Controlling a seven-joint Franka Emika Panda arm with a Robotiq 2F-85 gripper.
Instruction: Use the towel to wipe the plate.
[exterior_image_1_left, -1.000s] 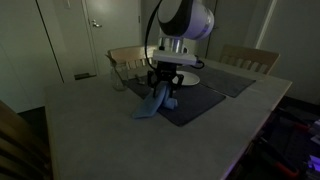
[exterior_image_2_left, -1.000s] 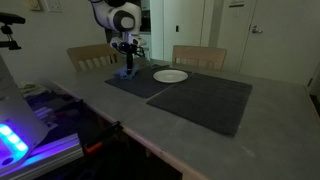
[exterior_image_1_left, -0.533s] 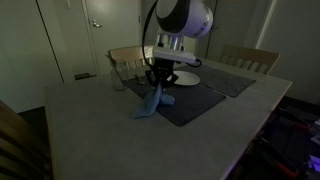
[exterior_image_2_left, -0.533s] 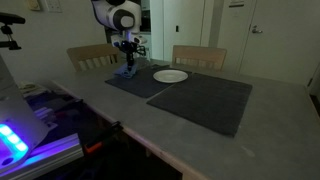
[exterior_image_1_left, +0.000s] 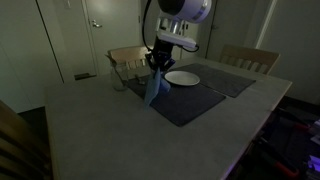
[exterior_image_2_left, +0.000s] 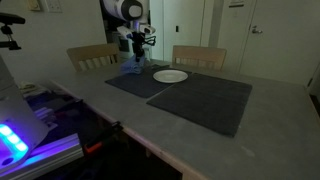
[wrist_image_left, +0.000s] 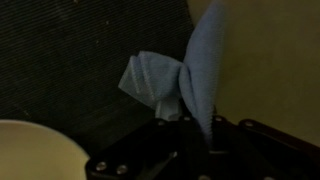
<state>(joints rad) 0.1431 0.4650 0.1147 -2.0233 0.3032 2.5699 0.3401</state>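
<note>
A blue towel (exterior_image_1_left: 152, 88) hangs with its lower end still on the table at the near dark placemat (exterior_image_1_left: 190, 103), pinched at its top by my gripper (exterior_image_1_left: 158, 63), which is shut on it. The white plate (exterior_image_1_left: 182, 77) lies on that placemat just beyond the towel, apart from it. In the other exterior view the gripper (exterior_image_2_left: 135, 46) holds the towel (exterior_image_2_left: 133, 63) to the left of the plate (exterior_image_2_left: 170, 75). In the wrist view the towel (wrist_image_left: 172, 72) bunches out from the shut gripper (wrist_image_left: 188, 122), and the plate's rim (wrist_image_left: 35, 150) shows at the lower left.
A second dark placemat (exterior_image_2_left: 205, 100) lies beside the first on the grey table (exterior_image_1_left: 100, 130). A clear glass (exterior_image_1_left: 118, 80) stands near the towel on the table's far side. Wooden chairs (exterior_image_1_left: 250, 58) stand behind the table.
The gripper closed on the towel where it lay on the placemat and rose, lifting the towel's top while its lower end still rests on the table.
</note>
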